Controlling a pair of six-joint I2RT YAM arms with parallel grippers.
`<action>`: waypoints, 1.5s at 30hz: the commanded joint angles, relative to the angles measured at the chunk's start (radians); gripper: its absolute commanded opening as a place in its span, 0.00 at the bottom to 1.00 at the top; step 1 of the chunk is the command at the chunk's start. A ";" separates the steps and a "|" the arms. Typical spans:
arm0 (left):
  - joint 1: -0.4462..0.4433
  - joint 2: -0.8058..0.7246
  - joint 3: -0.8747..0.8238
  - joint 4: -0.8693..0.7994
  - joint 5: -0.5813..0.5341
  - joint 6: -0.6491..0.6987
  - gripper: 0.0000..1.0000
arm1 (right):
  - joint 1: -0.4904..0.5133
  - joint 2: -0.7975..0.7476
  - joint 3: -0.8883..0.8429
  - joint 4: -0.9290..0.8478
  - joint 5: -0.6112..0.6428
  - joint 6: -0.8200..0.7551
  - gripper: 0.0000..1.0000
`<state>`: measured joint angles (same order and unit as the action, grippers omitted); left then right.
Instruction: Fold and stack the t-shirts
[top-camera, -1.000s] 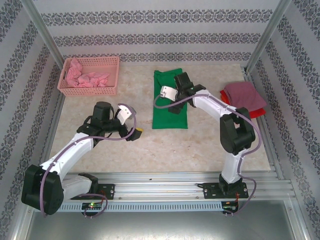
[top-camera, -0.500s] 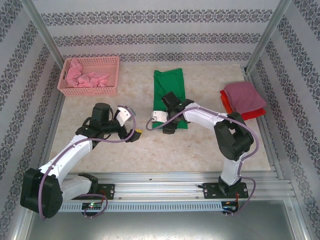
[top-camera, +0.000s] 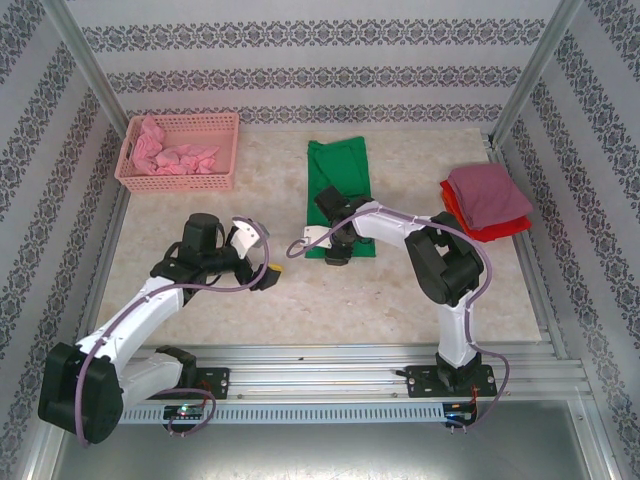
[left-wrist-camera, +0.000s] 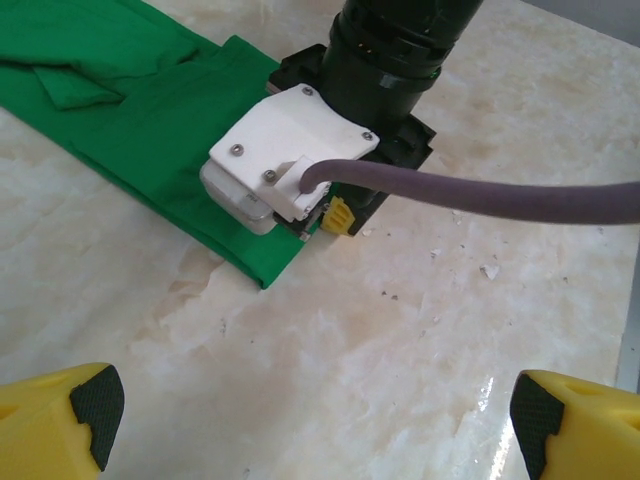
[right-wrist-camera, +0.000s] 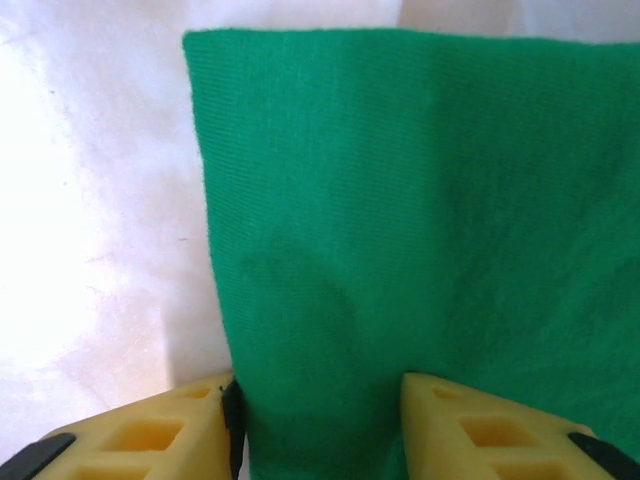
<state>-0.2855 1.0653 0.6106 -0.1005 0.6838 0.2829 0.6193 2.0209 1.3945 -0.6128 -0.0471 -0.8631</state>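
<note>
Two grippers, one shirt in play. I see the right gripper (right-wrist-camera: 320, 430) poised at the near end of the single bright green soft-cloth t-shirt (top-camera: 338, 175). The shirt lies flat, folded into a long narrow strip, on the pale marble-patterned counter (top-camera: 400, 300), at centre towards the back. In the right wrist view the gripper's two yellow fingers (right-wrist-camera: 150, 430) stand part way apart, and the shirt's near edge runs into the gap between them. Whether the pads touch the cloth I cannot tell.

The left gripper (top-camera: 268, 268) hovers over bare counter just left of that same near corner. Its two yellow, black-tipped fingers are spread wide and hold nothing. From its wrist camera I see the right wrist's white camera mount (left-wrist-camera: 285, 145) and purple cable (left-wrist-camera: 520, 195) above the green corner.

At the right edge of the counter sits one stack, with a dusty mauve-pink folded t-shirt (top-camera: 488, 192) on top and red cloth (top-camera: 500, 230) showing beneath it. How many shirts lie under the mauve one I cannot count.

At the back left stands one pink plastic lattice basket (top-camera: 178, 183), well apart from the green shirt. It holds crumpled light pink cloth (top-camera: 170, 157), and I cannot tell how many pieces are in it.
</note>
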 joint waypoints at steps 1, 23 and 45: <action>0.010 -0.046 -0.058 0.171 -0.022 -0.119 1.00 | 0.005 0.012 -0.013 -0.041 0.046 -0.013 0.36; 0.050 0.199 0.004 0.269 -0.398 -1.060 1.00 | 0.171 -0.322 -0.309 -0.057 0.003 0.192 0.00; -0.107 0.891 0.499 0.311 -0.229 -1.231 0.59 | 0.300 -0.582 -0.259 -0.338 -0.059 0.272 0.00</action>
<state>-0.3721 1.9053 1.0595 0.1795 0.4110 -0.9253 0.9127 1.4754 1.0885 -0.8936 -0.0807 -0.5850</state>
